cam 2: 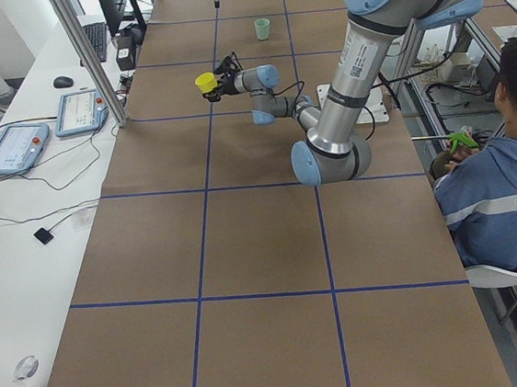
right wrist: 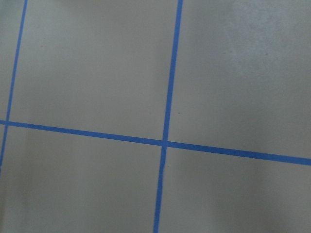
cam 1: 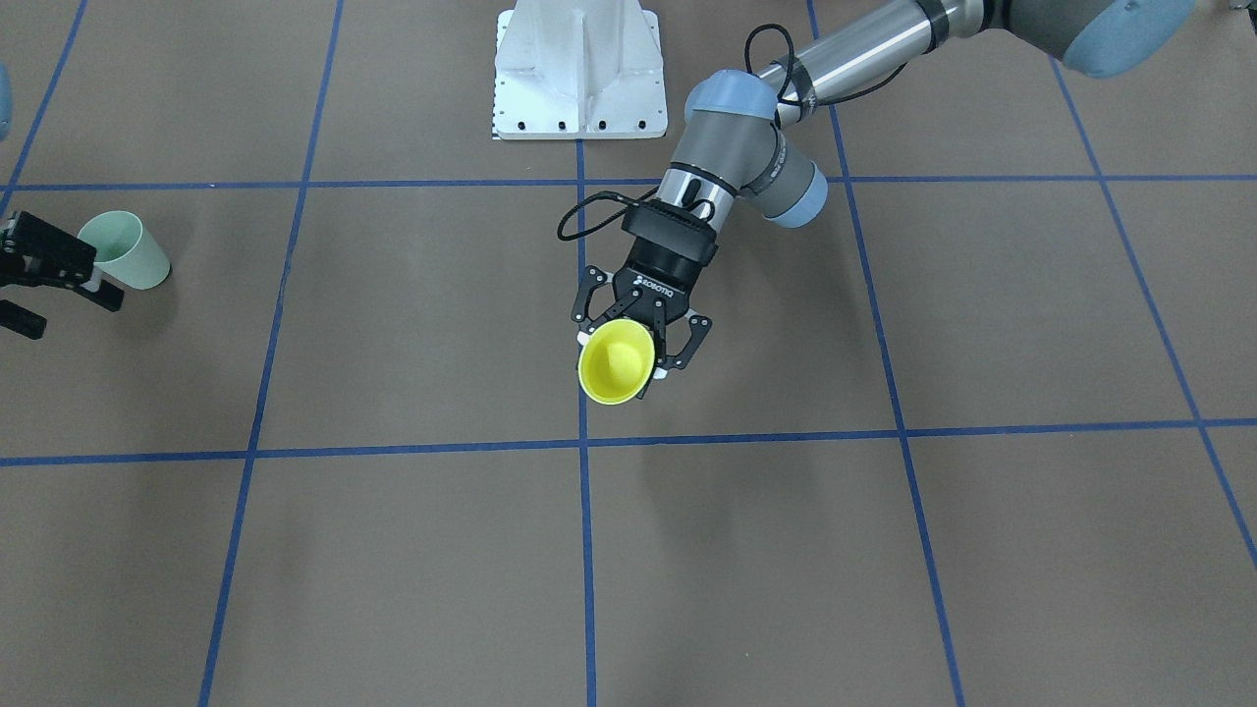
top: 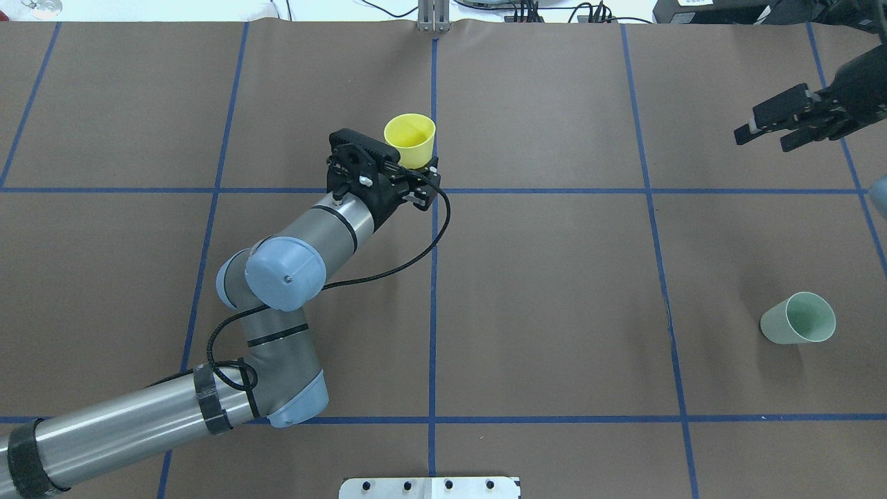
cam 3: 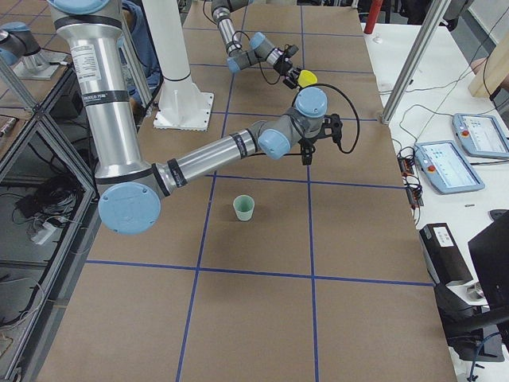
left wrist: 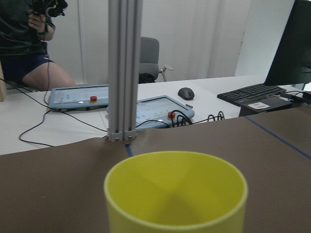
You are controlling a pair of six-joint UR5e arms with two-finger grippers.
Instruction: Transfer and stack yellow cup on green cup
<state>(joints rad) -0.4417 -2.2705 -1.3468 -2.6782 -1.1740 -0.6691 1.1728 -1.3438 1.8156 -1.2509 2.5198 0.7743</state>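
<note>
The yellow cup (cam 1: 616,361) is held upright in my left gripper (cam 1: 636,346), which is shut on its wall near the table's middle. It also shows in the overhead view (top: 409,141) and fills the bottom of the left wrist view (left wrist: 175,191). It does not touch the table. The green cup (top: 798,318) stands upright on the table far to my right, also seen in the front-facing view (cam 1: 126,250). My right gripper (top: 762,133) is open and empty, beyond the green cup and apart from it. The right wrist view shows only table.
The white robot base plate (cam 1: 577,69) sits at the table's near edge. An aluminium post (left wrist: 124,73) stands at the far edge, with desks, teach pendants and a keyboard behind it. A seated person (cam 2: 503,186) is beside the table. Blue tape lines grid the brown surface.
</note>
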